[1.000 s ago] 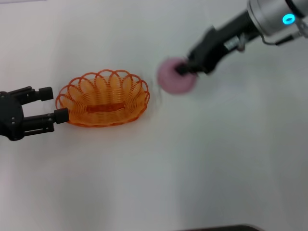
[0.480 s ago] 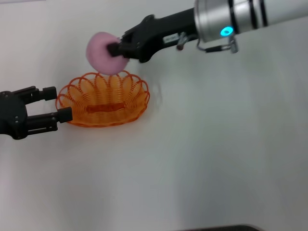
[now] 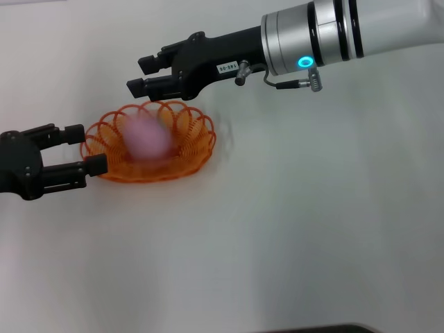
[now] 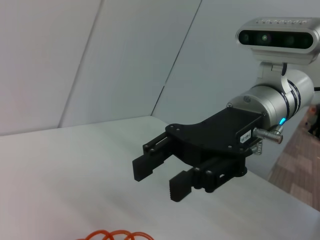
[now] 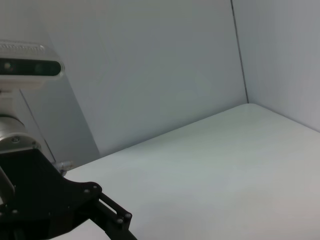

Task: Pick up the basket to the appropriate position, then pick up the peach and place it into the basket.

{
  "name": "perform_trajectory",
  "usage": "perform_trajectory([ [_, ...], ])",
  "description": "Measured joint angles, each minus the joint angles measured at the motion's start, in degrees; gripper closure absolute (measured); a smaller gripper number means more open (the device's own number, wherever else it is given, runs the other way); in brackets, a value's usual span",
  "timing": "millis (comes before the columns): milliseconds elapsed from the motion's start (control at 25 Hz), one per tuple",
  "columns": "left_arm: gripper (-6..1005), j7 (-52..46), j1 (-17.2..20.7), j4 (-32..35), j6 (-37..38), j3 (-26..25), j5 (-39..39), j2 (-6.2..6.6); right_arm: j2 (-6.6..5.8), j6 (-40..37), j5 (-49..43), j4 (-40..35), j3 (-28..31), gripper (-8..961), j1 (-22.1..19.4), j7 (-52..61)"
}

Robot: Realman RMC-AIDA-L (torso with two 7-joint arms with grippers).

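The peach [image 3: 144,137] is lying blurred inside the orange basket [image 3: 196,146], directly below the right gripper [image 3: 140,75], whose fingers are partly open and empty, while the left gripper [image 3: 82,148] is waiting open beside the basket's rim.

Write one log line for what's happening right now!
right gripper: open, above basket | peach: in basket | left gripper: open, beside basket

Oval orange openwork basket [image 3: 149,142] upright on table, blurred pink peach [image 3: 146,137] inside
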Motion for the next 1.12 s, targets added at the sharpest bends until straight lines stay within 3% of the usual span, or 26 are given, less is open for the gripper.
perform_trajectory([
  [280,164,0.0,-0.12,-0.39,-0.07,-0.06,0.0,0.01,-0.21,-0.8,0.3,-0.58,0.34,458,-0.75,0.22],
  [360,164,0.0,-0.15,-0.4,-0.07,-0.16,0.0,0.02,-0.45,-1.66,1.37,-1.55,0.67,374,-1.85,0.17],
  [640,164,0.0,-0.17,-0.4,-0.22,-0.38,-0.14,0.03,-0.97,-5.51,4.57,-11.06,3.4,101,-11.2,0.13],
  [800,165,0.0,0.0,-0.4,-0.91,-0.43,-0.78,0.03,-2.63,-11.47,4.35,-13.23,5.02,3,-15.98,-0.08],
  [1000,165,0.0,0.05,-0.46,-1.44,-0.86,-1.29,0.03,-5.66,-19.71,4.14,-13.54,7.23,4,-20.65,-0.19],
  [1120,165,0.0,0.04,-0.48,-2.28,-1.44,-1.35,0.03,-6.77,-22.16,1.96,-13.8,9.66,4,-22.71,-0.25],
])
